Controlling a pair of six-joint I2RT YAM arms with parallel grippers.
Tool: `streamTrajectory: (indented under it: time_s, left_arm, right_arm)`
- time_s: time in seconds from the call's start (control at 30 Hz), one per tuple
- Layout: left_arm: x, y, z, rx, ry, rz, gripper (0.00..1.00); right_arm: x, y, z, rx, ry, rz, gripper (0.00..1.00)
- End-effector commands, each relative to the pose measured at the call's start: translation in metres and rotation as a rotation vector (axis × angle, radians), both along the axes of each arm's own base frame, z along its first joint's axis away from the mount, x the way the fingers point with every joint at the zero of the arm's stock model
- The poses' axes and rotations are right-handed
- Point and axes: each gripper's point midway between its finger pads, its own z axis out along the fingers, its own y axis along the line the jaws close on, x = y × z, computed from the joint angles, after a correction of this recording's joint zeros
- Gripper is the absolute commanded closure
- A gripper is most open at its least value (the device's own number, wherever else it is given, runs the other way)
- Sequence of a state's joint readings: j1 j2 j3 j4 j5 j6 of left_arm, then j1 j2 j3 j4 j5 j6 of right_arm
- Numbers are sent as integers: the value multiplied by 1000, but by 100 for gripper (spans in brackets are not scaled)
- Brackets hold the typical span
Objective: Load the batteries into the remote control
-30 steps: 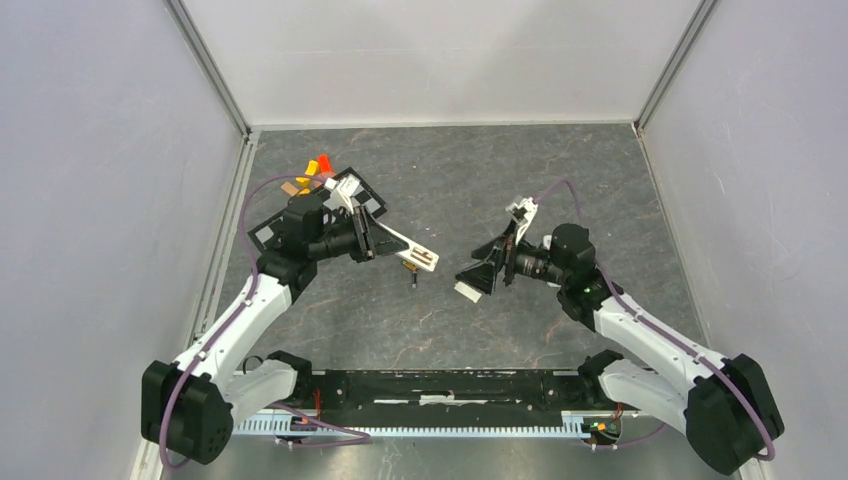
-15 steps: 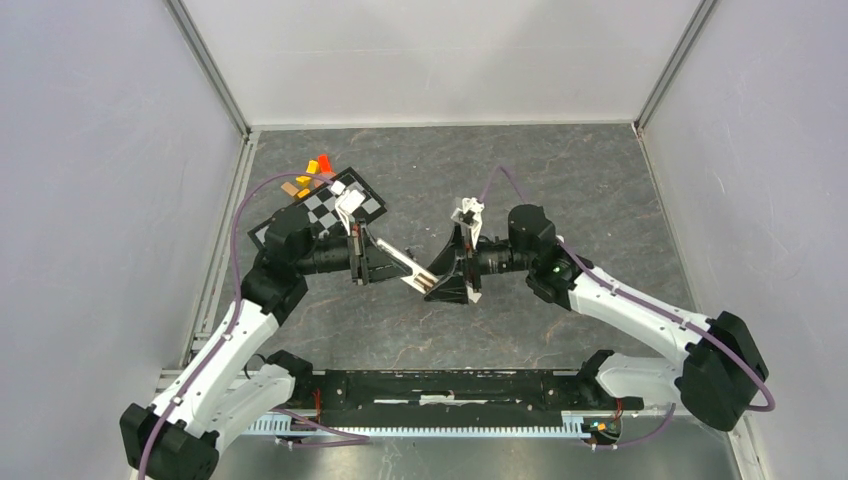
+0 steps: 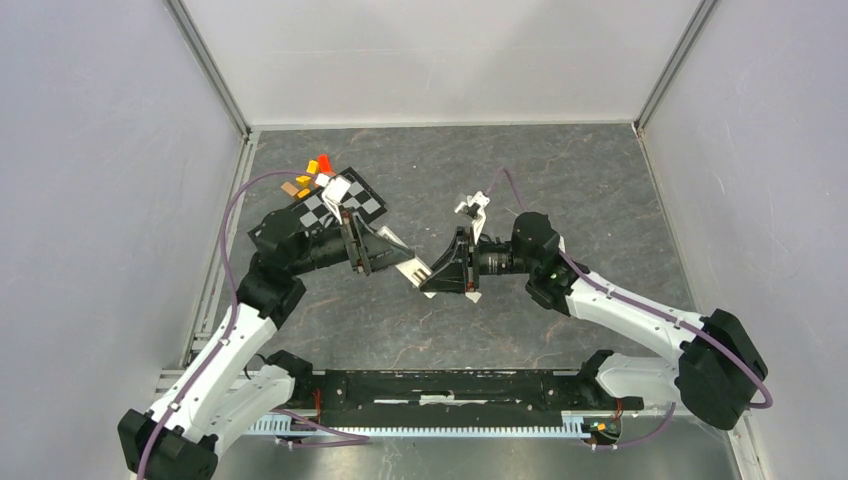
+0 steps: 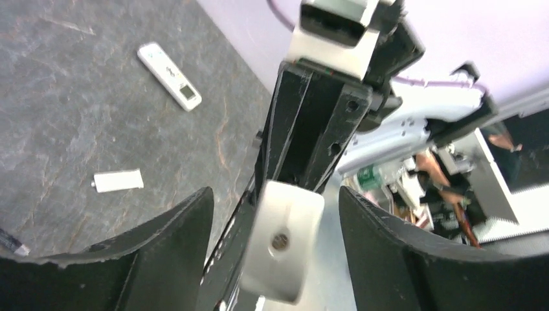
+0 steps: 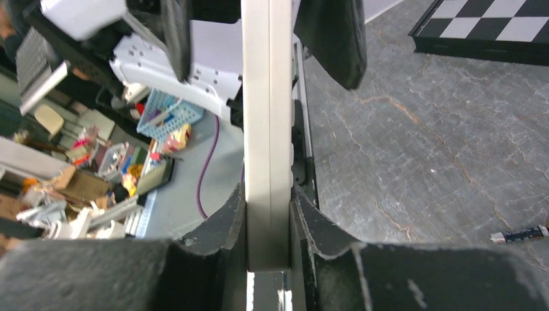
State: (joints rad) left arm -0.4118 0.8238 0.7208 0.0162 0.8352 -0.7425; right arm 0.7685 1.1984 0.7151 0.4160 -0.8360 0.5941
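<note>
The white remote control (image 3: 413, 268) hangs in the air between both arms above the middle of the table. My right gripper (image 5: 267, 194) is shut on its broad faces. My left gripper (image 4: 275, 194) stands open around the remote's other end (image 4: 281, 249), with gaps on both sides. One dark battery with a gold tip (image 5: 521, 234) lies on the table to the right in the right wrist view. A dark battery end (image 4: 10, 241) shows at the left edge of the left wrist view. In the top view the grippers (image 3: 375, 248) (image 3: 440, 275) face each other.
A second slim white device with a small window (image 4: 169, 76) and a short white strip (image 4: 118, 181) lie on the table. A checkerboard plate (image 3: 340, 205) with small orange and red pieces (image 3: 315, 165) beside it sits at the back left.
The right arm swung left to the remote and closed on its end. The left jaws, which held the remote, have opened around it.
</note>
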Motion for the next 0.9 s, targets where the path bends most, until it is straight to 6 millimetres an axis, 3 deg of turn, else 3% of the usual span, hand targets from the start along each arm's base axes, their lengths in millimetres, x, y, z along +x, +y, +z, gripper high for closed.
streamTrajectory:
  time_s: [0.0, 0.27, 0.4, 0.57, 0.6, 0.67, 0.7, 0.77, 0.87]
  left_arm:
    - [14, 6, 59, -218, -54, 138, 23]
    - [20, 3, 77, -340, -68, 126, 34]
    - [24, 2, 78, -330, -75, 130, 49]
    - [30, -2, 78, -298, -84, 129, 66]
    - [30, -2, 78, -290, -90, 126, 75]
    - [32, -3, 75, -266, -95, 122, 95]
    - [34, -3, 73, -242, -106, 131, 98]
    - [41, 1, 65, -175, -115, 186, 98]
    - [65, 25, 48, -19, -154, 384, 98]
  right_arm:
    - [14, 5, 47, 186, 17, -98, 83]
    - [27, 9, 64, 310, 154, -155, 81]
    - [27, 14, 74, 324, 164, -127, 81]
    - [20, 19, 67, 290, 196, -56, 81]
    - [18, 19, 66, 292, 202, -46, 80]
    - [15, 18, 64, 293, 207, -34, 71]
    - [15, 17, 64, 294, 203, -38, 63]
    - [17, 14, 61, 286, 177, -70, 39]
    - [29, 6, 45, 223, 103, -191, 25]
